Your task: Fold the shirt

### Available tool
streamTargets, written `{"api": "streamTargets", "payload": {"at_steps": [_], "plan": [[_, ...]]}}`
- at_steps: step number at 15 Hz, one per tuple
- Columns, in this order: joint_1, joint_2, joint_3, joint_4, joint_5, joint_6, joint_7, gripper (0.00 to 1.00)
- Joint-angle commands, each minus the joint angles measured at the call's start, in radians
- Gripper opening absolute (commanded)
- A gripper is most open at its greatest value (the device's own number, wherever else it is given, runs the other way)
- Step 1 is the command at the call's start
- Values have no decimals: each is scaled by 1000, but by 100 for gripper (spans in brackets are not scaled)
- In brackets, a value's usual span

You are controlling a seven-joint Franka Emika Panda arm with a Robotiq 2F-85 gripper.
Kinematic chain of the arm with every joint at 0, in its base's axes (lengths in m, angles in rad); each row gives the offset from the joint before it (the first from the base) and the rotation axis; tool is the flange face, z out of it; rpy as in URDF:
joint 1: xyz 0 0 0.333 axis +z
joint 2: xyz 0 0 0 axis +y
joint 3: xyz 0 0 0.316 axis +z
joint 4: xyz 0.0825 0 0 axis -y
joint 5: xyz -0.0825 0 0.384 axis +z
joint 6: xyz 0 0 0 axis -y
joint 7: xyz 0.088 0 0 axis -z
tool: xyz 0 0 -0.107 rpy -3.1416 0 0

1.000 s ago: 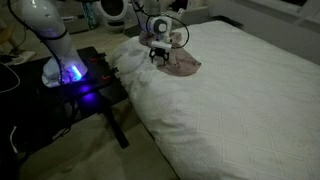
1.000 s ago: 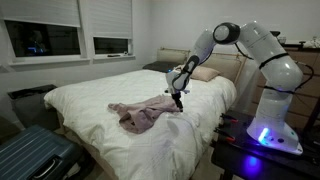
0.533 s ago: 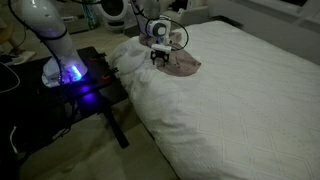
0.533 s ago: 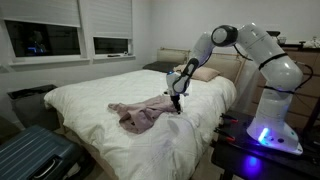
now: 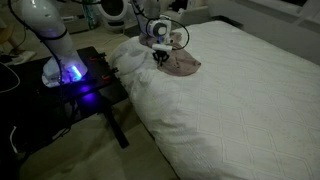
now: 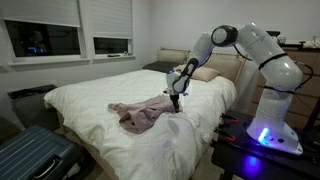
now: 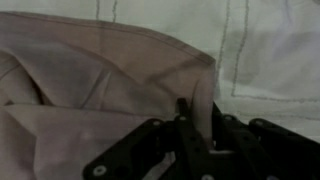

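The shirt (image 5: 181, 64) is a small, crumpled pink-beige garment lying on the white quilted bed cover (image 5: 235, 105) near the side of the bed closest to the robot. It also shows in the other exterior view as the shirt (image 6: 138, 114). My gripper (image 5: 160, 58) is lowered onto the shirt's near edge, and the gripper (image 6: 175, 107) points down at a slight tilt. In the wrist view the gripper (image 7: 200, 125) is shut on a raised fold at the shirt's (image 7: 90, 80) hemmed corner, with pink cloth standing up between the dark fingers (image 7: 184, 116).
The robot base (image 5: 68, 72) glows blue on a dark stand (image 5: 98, 88) beside the bed. A pillow (image 6: 206, 74) lies at the head of the bed. A dark suitcase (image 6: 35, 155) stands by the bed's far side. White cover (image 7: 270, 50) lies right of the shirt.
The jaws have closed from wide open onto the shirt's edge. The arm has stayed almost still over the same spot.
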Motion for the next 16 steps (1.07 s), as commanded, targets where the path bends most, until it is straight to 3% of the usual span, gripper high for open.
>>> {"api": "streamTargets", "payload": {"at_steps": [1, 7, 13, 16], "plan": [[-5, -20, 3, 9, 13, -11, 6, 0], [0, -129, -12, 17, 10, -93, 3, 0], [-9, -227, -8, 93, 36, -285, -19, 0], [-30, -245, 14, 109, 104, -200, -10, 0]]}}
